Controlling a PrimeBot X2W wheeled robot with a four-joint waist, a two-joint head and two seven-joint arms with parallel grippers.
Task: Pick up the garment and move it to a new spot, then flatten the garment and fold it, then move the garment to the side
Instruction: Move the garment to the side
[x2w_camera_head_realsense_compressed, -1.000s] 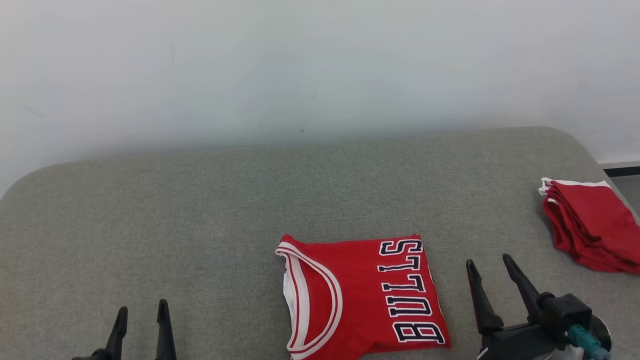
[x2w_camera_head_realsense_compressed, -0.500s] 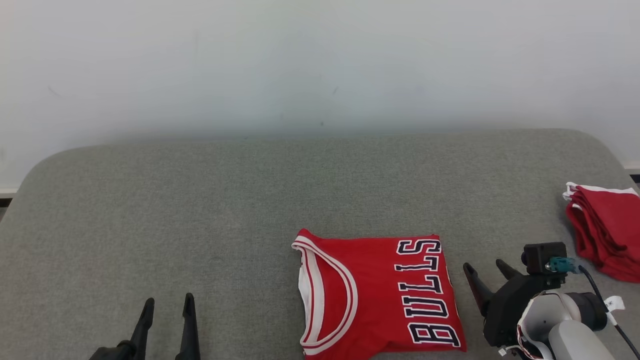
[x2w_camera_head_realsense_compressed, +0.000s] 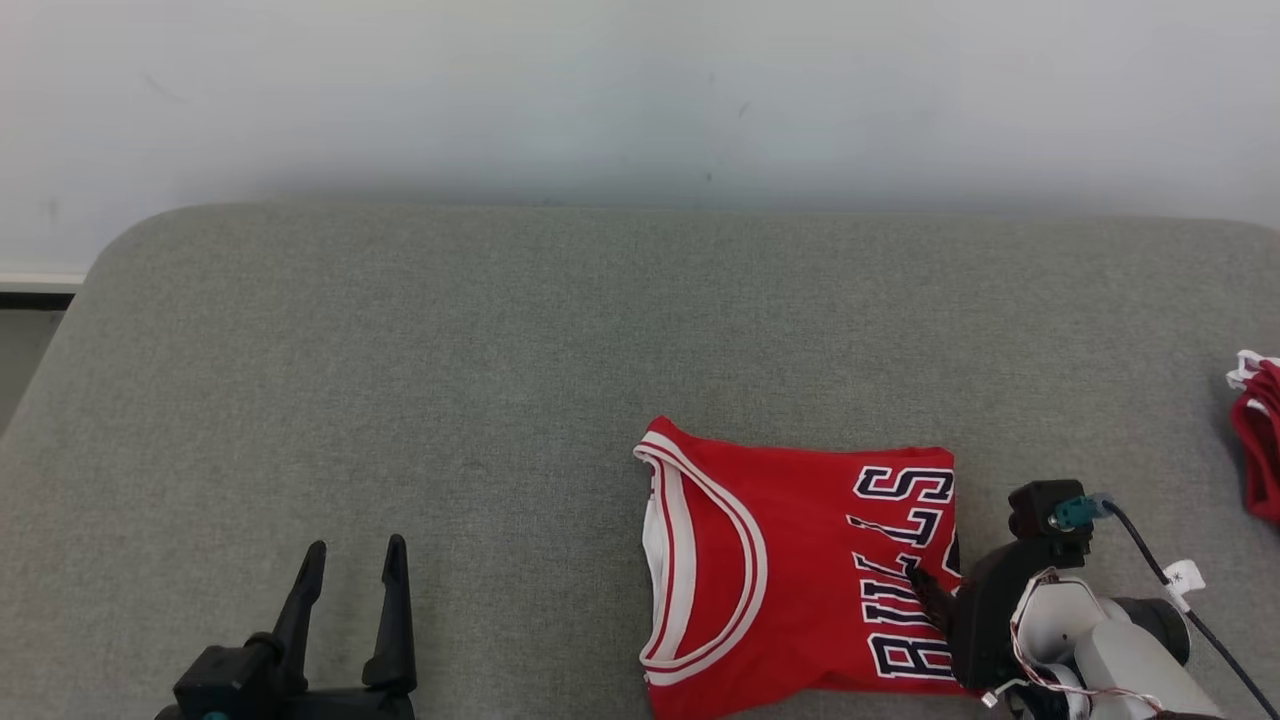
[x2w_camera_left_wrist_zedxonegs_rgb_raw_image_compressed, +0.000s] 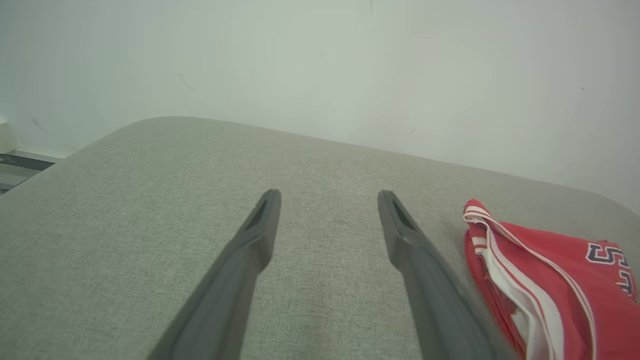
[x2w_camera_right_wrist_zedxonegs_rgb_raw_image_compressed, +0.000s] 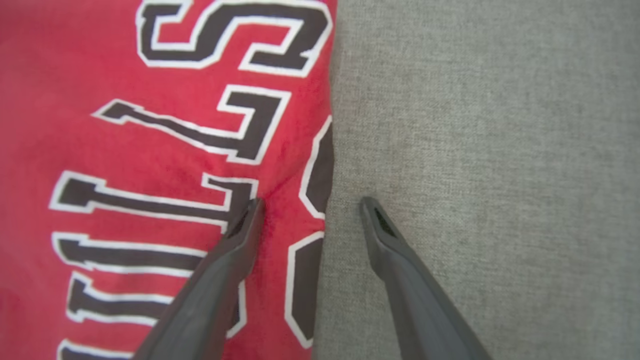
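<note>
At the right gripper (x2w_camera_right_wrist_zedxonegs_rgb_raw_image_compressed: 311, 201): spread wide, clasping nothing, astride the edge of the garment (x2w_camera_right_wrist_zedxonegs_rgb_raw_image_compressed: 150, 150). One finger (x2w_camera_right_wrist_zedxonegs_rgb_raw_image_compressed: 225, 270) over red cloth, the other over bare grey cushion (x2w_camera_right_wrist_zedxonegs_rgb_raw_image_compressed: 475, 125); touching or not, cannot tell. Beyond that finger: red jersey folded flat, black letters outlined in white, white-and-red banded neckline on the far side. At the left gripper (x2w_camera_left_wrist_zedxonegs_rgb_raw_image_compressed: 328, 192): parted and empty above cushion, garment off to the right of its fingers. Farther right: another red bundle (x2w_camera_head_realsense_compressed: 1258, 450).
</note>
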